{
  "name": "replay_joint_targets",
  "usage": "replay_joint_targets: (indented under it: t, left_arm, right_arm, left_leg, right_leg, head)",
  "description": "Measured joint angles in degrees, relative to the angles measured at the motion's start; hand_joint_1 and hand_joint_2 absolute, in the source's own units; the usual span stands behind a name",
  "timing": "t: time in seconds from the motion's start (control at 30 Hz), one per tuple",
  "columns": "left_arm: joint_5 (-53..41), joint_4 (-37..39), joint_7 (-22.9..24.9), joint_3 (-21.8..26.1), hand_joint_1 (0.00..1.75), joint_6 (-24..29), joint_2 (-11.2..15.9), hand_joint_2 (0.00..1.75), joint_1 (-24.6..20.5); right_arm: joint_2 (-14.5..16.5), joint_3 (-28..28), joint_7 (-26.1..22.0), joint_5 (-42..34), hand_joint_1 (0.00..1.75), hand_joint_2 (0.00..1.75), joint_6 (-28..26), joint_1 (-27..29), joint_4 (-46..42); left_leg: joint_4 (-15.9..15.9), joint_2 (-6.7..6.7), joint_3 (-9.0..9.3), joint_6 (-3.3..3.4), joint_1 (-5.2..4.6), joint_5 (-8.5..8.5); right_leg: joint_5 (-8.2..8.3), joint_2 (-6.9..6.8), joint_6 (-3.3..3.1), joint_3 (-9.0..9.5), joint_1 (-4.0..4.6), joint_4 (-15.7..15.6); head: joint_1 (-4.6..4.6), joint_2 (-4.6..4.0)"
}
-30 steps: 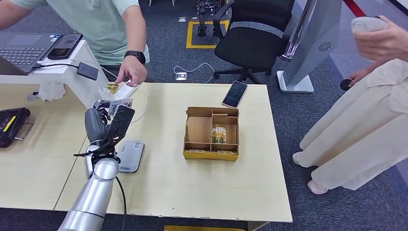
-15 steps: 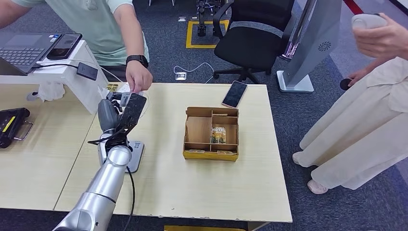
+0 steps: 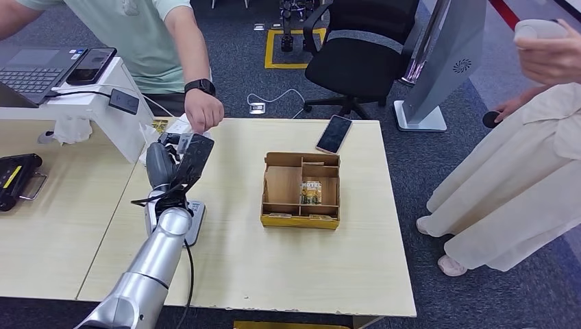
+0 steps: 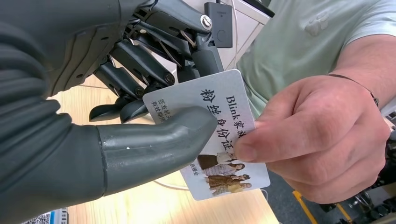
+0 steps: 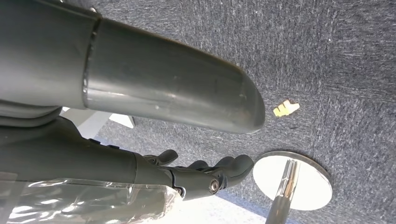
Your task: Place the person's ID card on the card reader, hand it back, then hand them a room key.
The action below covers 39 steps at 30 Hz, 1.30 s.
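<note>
My left hand (image 3: pixel 179 163) is raised over the table's far left part and pinches the white ID card (image 4: pixel 223 101) between thumb and fingers (image 4: pixel 140 60). A person's hand (image 4: pixel 317 135) grips the card's other end; in the head view that hand (image 3: pixel 203 113) meets mine at the card (image 3: pixel 183 142). Below my forearm lies the grey card reader (image 3: pixel 196 221), partly hidden. A cardboard box (image 3: pixel 283 186) in the table's middle holds a hotel room key card (image 3: pixel 311 191). My right hand (image 5: pixel 140 79) hangs above the carpet, fingers apart, holding nothing.
A phone (image 3: pixel 334 133) lies near the far table edge. A white stand (image 3: pixel 103 103) with a laptop (image 3: pixel 31 68) sits at the far left, a black device (image 3: pixel 17 178) on the left table. A second person (image 3: pixel 521 178) stands right; an office chair (image 3: pixel 363 48) is behind.
My left hand moved slightly forward and right, still holding the card. The person's hand came across and took hold of the card's far end.
</note>
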Motion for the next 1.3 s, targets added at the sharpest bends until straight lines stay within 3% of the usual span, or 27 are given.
replay_joint_targets:
  t: [0.1, 0.13, 0.23, 0.27, 0.7, 1.03, 1.3]
  left_arm:
    - [0.9, 0.0, -0.5, 0.0, 1.75, 0.0, -0.2, 1.75, 0.0]
    - [1.1, 0.0, -0.7, 0.0, 1.47, 0.0, -0.2, 1.75, 0.0]
    - [1.8, 0.0, -1.1, -0.1, 0.16, 0.0, -0.3, 1.75, 0.0]
    - [2.0, 0.0, -1.2, -0.1, 0.00, 0.0, -0.3, 1.75, 0.0]
    - [1.4, -2.3, -3.1, -1.0, 0.00, 1.5, 0.4, 1.75, 2.2]
    - [-2.6, -8.0, -3.6, -1.5, 0.00, 2.5, 2.8, 1.75, 6.1]
    - [-6.4, -13.9, -4.3, -2.3, 0.00, 2.2, 5.9, 1.75, 11.9]
  right_arm:
    - [0.0, 0.1, -0.1, -0.2, 0.00, 0.00, 0.0, 0.0, 0.0]
    - [0.0, 0.1, -0.2, -0.3, 0.00, 0.00, 0.0, 0.0, 0.0]
    - [0.0, 0.1, -0.3, -0.8, 0.00, 0.00, 0.0, -0.1, 0.0]
    - [0.0, 0.1, -0.3, -0.9, 0.00, 0.00, 0.0, -0.1, 0.0]
    - [0.0, 0.4, -0.5, -1.3, 0.00, 0.00, 0.0, -0.3, 0.0]
    - [0.0, 0.7, -0.7, -2.2, 0.00, 0.00, 0.0, -0.2, 0.0]
    - [0.0, 0.7, -1.5, -3.6, 0.00, 0.00, 0.0, 0.1, 0.3]
  left_leg:
    - [0.0, 0.00, 0.00, 0.00, 0.00, 0.00]
    - [0.0, 0.00, 0.00, 0.00, 0.00, 0.00]
    - [0.0, 0.00, 0.00, 0.00, 0.00, 0.00]
    - [0.0, 0.00, 0.00, 0.00, 0.00, 0.00]
    - [0.0, 0.00, -0.02, 0.00, 0.00, 0.00]
    - [0.0, 0.01, -0.02, 0.00, 0.01, 0.00]
    - [0.0, 0.02, -0.03, 0.00, 0.01, -0.01]
  right_leg:
    - [0.00, 0.00, 0.00, 0.00, 0.00, 0.0]
    - [0.00, 0.00, 0.00, 0.00, 0.00, 0.0]
    - [0.00, 0.00, 0.00, 0.00, 0.00, 0.0]
    - [0.00, 0.00, 0.00, 0.00, 0.00, 0.0]
    - [0.00, -0.02, 0.00, 0.01, 0.00, 0.0]
    - [0.00, 0.00, 0.00, 0.01, 0.00, 0.0]
    - [-0.02, 0.01, 0.00, -0.02, 0.00, 0.0]
  head:
    - [0.00, 0.00]
    - [0.00, 0.00]
    - [0.00, 0.00]
    - [0.00, 0.00]
    - [0.00, 0.00]
    - [0.00, 0.00]
    - [0.00, 0.00]
